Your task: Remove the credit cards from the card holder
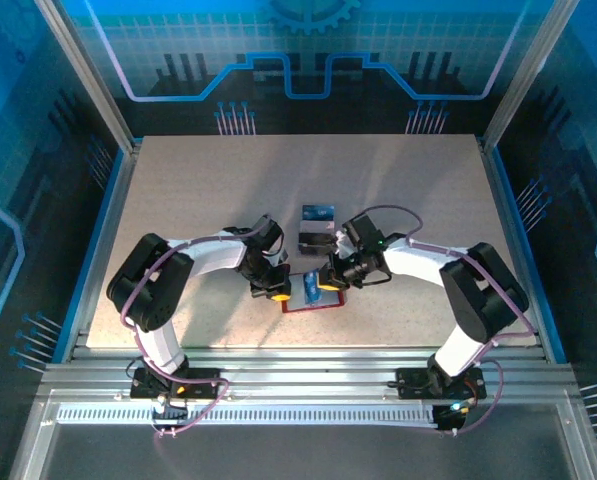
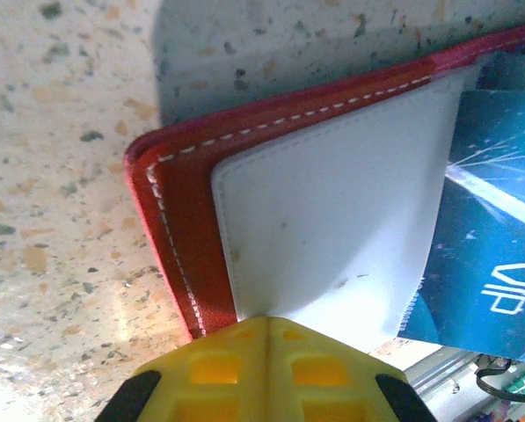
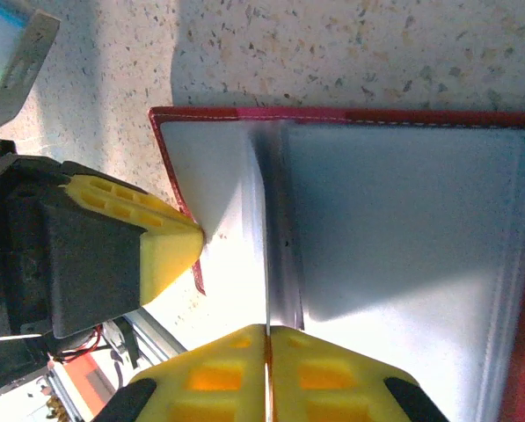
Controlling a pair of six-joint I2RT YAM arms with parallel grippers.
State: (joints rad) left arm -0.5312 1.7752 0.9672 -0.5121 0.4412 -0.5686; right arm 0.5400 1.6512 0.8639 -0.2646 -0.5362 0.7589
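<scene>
On the table [image 1: 198,190], left pincer [image 2: 266,327] presses down on card holder's [image 2: 332,220] edge.

Left arm [image 1: 193,255], white shell with black joints, reaches inward from its base, elbow out, wrist pitched down. White-and-black right arm [image 1: 428,262] mirrors it. Left gripper [image 2: 266,327], two yellow ribbed plastic fingers: jaws pressed together. Right gripper [image 3: 267,332], same yellow fingers: closed, only a thin seam between. The two tips sit close, just apart.

Speckled beige tabletop [image 1: 198,190], which was enclosed by blue patterned wall panels [image 1: 308,50]; aluminium rails [image 1: 308,385] ran along its near edge.
</scene>
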